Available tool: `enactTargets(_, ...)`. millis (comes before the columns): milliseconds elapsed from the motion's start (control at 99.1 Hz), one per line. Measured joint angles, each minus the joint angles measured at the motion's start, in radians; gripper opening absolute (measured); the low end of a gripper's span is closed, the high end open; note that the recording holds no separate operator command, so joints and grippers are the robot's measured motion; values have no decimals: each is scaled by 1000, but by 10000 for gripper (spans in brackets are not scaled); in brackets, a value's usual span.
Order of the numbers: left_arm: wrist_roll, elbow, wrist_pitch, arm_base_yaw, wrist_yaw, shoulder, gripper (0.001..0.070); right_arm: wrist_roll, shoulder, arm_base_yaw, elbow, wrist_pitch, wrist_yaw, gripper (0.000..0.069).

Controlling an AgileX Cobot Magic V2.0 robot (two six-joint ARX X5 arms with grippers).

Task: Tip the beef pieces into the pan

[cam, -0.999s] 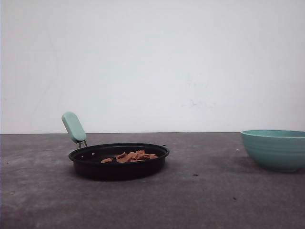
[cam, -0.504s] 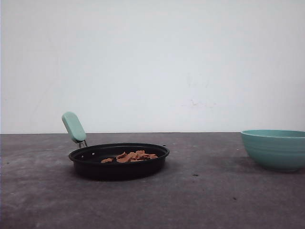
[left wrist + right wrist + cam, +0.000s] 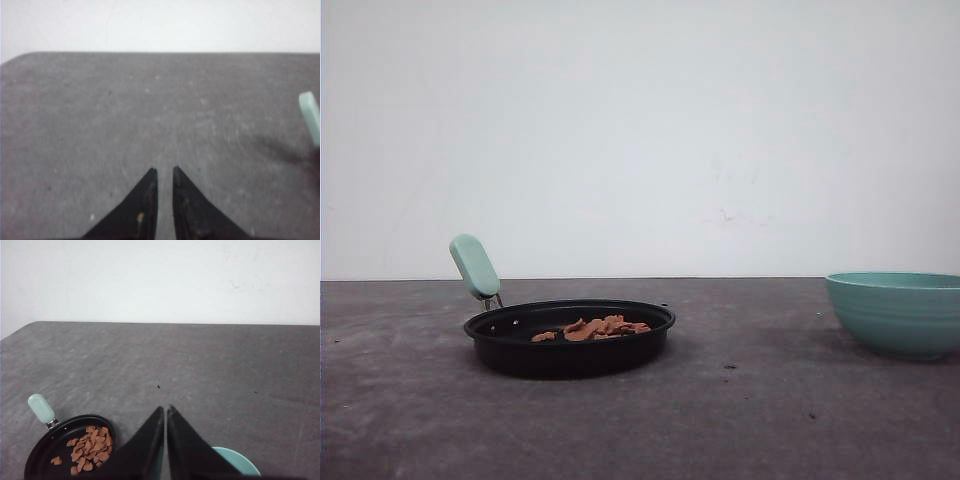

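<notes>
Surface: grey table [image 3: 740, 420], bare ground between pan and bowl.
Pan [image 3: 570, 340]: left of centre, mint handle [image 3: 474, 266] raised.
Beef pieces [image 3: 595, 328]: heaped inside pan.
Bowl [image 3: 898, 312]: at right edge.
Left gripper [image 3: 163, 172]: fingers nearly together, holding nothing.
Right gripper [image 3: 165, 410]: fingertips closed, holding nothing.

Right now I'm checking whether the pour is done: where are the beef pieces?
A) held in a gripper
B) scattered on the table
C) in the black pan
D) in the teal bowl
C: the beef pieces lie in a small heap inside the pan, as the right wrist view also shows, while the bowl stands apart to the right.
</notes>
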Motion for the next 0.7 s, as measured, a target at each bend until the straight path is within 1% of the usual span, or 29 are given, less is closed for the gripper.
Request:
enactTargets(61, 2, 0, 1, 0, -1, -5, 28, 0, 0, 0, 0, 0, 0, 7)
enactTargets(151, 3, 0, -38, 0, 0, -5, 28, 0, 0, 0, 0, 0, 0, 7)
enactTargets(696, 3, 0, -35, 0, 0, -5, 28, 0, 0, 0, 0, 7, 0, 7)
